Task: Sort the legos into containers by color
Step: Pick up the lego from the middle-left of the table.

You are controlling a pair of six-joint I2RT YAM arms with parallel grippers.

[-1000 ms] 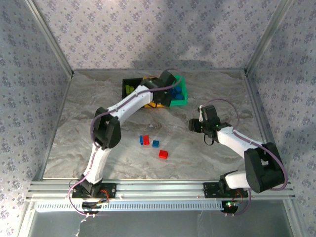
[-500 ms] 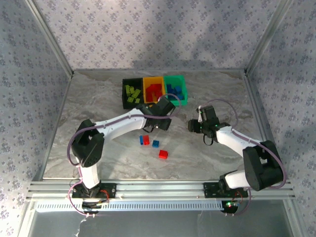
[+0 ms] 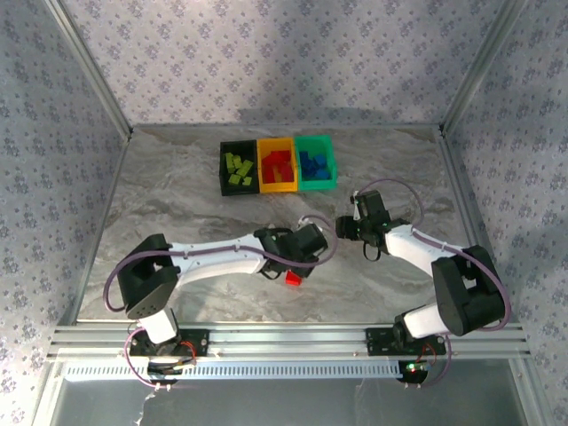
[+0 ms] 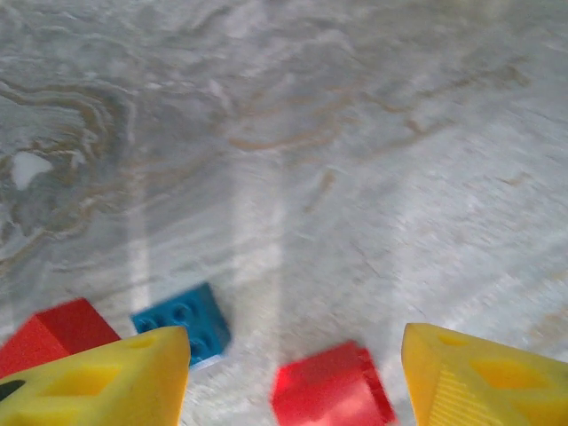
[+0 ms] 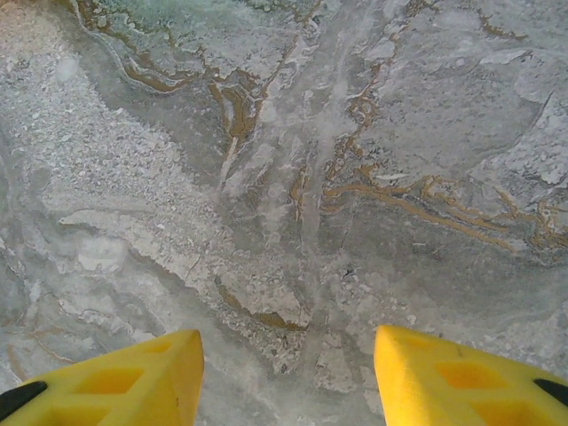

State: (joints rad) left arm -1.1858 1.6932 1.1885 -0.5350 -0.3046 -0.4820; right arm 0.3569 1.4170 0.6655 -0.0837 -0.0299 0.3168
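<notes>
Three joined containers stand at the back: a black bin with lime legos, a yellow-orange bin with red ones, a teal-green bin with blue ones. My left gripper hangs low over the loose legos in mid-table, open. In its wrist view a red brick lies on the table between the yellow fingers, untouched; a blue brick and another red brick lie to the left. The red brick peeks out beneath the arm. My right gripper is open over bare table.
The marble table is walled in by patterned panels, with an aluminium rail along the near edge. My left arm stretches low across the middle and hides part of the loose bricks.
My left arm has swung back from the bins and come down over the loose bricks in mid-table. The right gripper has shifted only slightly.
</notes>
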